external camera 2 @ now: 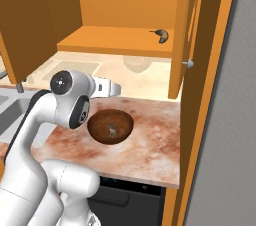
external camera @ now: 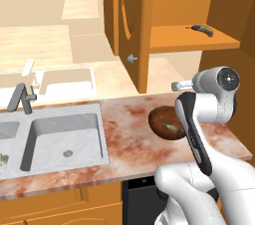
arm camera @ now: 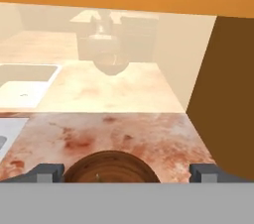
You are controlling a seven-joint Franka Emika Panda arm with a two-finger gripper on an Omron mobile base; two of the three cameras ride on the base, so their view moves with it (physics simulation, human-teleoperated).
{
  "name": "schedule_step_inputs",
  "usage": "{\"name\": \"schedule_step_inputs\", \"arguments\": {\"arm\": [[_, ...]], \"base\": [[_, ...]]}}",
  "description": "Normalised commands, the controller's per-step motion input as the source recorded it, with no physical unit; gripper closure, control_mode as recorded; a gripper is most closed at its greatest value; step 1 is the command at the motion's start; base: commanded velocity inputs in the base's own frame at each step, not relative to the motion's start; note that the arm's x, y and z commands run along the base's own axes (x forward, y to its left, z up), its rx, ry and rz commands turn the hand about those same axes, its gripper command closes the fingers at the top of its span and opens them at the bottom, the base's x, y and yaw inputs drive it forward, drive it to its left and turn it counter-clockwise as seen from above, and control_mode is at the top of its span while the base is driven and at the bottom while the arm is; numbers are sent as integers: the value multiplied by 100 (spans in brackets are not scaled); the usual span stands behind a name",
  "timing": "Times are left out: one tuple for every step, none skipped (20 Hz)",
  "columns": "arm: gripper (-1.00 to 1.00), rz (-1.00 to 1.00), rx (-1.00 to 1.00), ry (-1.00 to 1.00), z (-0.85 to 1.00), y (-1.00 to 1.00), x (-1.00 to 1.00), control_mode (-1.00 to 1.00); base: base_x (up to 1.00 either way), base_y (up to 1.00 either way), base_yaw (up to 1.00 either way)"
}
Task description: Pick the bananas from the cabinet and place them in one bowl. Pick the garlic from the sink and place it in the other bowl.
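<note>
the gripper (arm camera: 127, 172) hangs over the marbled counter (external camera: 129, 134) with its two fingertips (arm camera: 47, 172) spread wide apart and nothing between them. just below and ahead of it sits a dark wooden bowl (external camera 2: 110, 126) on the counter, with a small mottled lump lying in its bottom; what that lump is cannot be told.

the bananas (external camera 2: 161, 35) lie on the shelf of the open cabinet (external camera 2: 120, 40), near the shelf's front edge and toward its right end, well above the bowl. the cabinet door (external camera: 130, 20) stands swung open, its small silver knob (external camera: 132, 58) facing outward.

the sink (external camera: 64, 137) is set into the counter to the left of the bowl, with the grey faucet (external camera: 21, 97) behind it. in the left basin, at the edge of the left base view, sits a small pale lump, probably the garlic (external camera: 3, 159).
</note>
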Motion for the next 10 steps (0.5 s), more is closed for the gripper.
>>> {"name": "schedule_step_inputs", "arguments": {"arm": [[-100,0,0,2,39,0,-9,-100],[-100,0,0,3,44,0,-10,-100],[-100,0,0,4,45,0,-10,-100],[-100,0,0,5,41,0,-11,-100],[-100,0,0,5,41,0,-14,-100],[-100,0,0,5,37,0,-14,-100],[-100,0,0,5,34,0,-15,-100],[-100,0,0,6,34,0,-17,-100],[-100,0,0,7,34,0,-14,-100],[-100,0,0,7,29,0,-14,-100]], "base": [[0,0,0],[0,0,0],[0,0,0],[0,0,0],[0,0,0],[0,0,0],[0,0,0],[0,0,0],[0,0,0],[0,0,0]]}}
